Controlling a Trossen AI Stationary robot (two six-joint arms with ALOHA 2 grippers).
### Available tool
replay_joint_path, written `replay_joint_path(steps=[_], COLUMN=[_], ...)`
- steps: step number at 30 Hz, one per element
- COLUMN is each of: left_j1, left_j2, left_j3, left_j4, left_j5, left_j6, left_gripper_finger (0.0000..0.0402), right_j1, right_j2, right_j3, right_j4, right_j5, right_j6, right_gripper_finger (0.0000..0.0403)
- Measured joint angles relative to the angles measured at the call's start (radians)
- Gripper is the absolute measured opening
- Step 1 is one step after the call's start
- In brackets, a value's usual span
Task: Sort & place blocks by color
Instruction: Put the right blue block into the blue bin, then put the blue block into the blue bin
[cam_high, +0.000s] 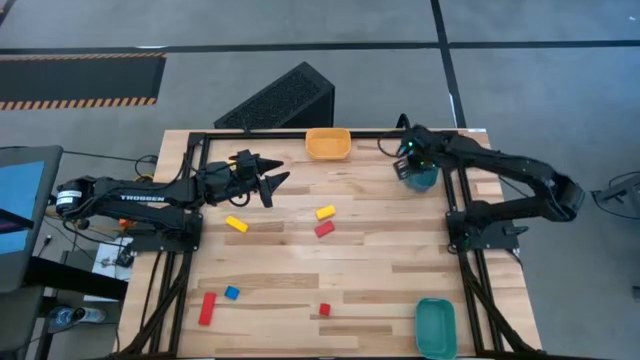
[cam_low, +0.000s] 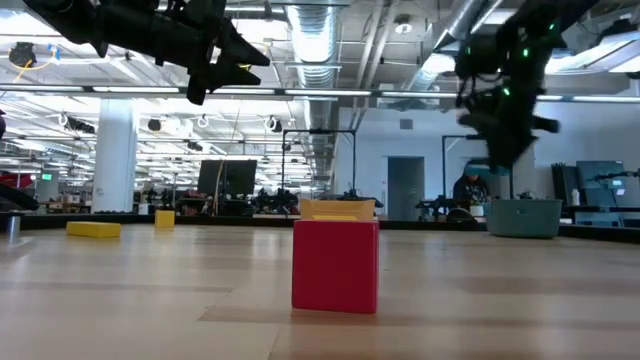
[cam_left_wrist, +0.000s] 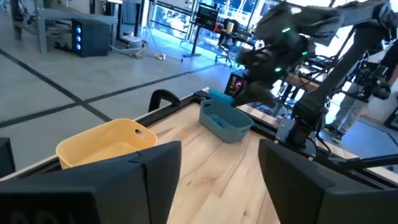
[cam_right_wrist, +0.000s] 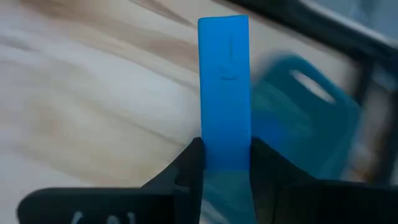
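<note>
My right gripper (cam_right_wrist: 227, 149) is shut on a blue bar block (cam_right_wrist: 224, 81) and hangs above the table at the far right, by the blue tray (cam_high: 424, 181). My left gripper (cam_high: 278, 178) stands open and level above the table's far left, nothing between its fingers (cam_left_wrist: 155, 168). On the wood lie a yellow bar (cam_high: 236, 224), a yellow block (cam_high: 325, 212), a red block (cam_high: 324, 229), a red bar (cam_high: 207, 308), a blue cube (cam_high: 232, 293) and a red cube (cam_high: 324, 310), each flat on one face. My right gripper pinches the blue bar's two long sides (cam_right_wrist: 225, 140) between its two fingers, near one end. The fingers slant downward and lie along the bar, whose other end (cam_right_wrist: 224, 31) sticks out well past the fingertips. The bar is lifted clear of the table.
An orange tray (cam_high: 328, 143) sits at the far edge in the middle, a teal tray (cam_high: 436, 327) at the near right corner. A black frame (cam_high: 200, 140) runs round the tabletop. A dark slanted box (cam_high: 285, 98) stands on the floor beyond the far edge.
</note>
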Motion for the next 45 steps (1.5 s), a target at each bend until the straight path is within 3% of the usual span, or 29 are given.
replay_joint_path(steps=[4, 7, 15, 19, 27, 30, 38, 45], left_j1=[0.0, 0.0, -0.016, -0.062, -0.189, -0.226, -0.278, -0.287], left_j2=[0.0, 0.0, 0.0, 0.0, 0.0, 0.0, 0.0, 0.0], left_j3=[0.0, 0.0, 0.0, 0.0, 0.0, 0.001, 0.156, 0.28], left_j4=[0.0, -0.004, -0.08, -0.142, -0.197, -0.181, -0.374, -0.46], left_j5=[0.0, 0.0, 0.003, 0.029, 0.035, 0.021, -0.116, -0.203], left_j6=[0.002, 0.002, -0.056, -0.039, -0.042, -0.069, -0.022, -0.022], left_gripper_finger=[0.0209, 0.0209, 0.0209, 0.0206, 0.0189, 0.0188, 0.0187, 0.0187], right_j1=[-0.117, -0.159, -0.169, -0.167, -0.165, -0.15, -0.097, -0.055], right_j2=[0.084, 0.142, 0.251, 0.252, 0.143, 0.07, -0.091, -0.118], right_j3=[0.0, 0.0, 0.001, 0.001, 0.001, 0.003, 0.063, 0.064], right_j4=[-0.075, -0.055, -0.054, -0.053, -0.018, 0.055, 0.3, 0.503], right_j5=[-0.013, -0.092, -0.142, -0.142, -0.144, -0.176, -0.203, -0.478], right_j6=[-0.008, -0.047, -0.067, -0.083, -0.112, -0.129, -0.234, -0.27], right_gripper_finger=[0.0101, 0.0102, 0.0103, 0.0125, 0.0235, 0.0258, 0.0257, 0.0254])
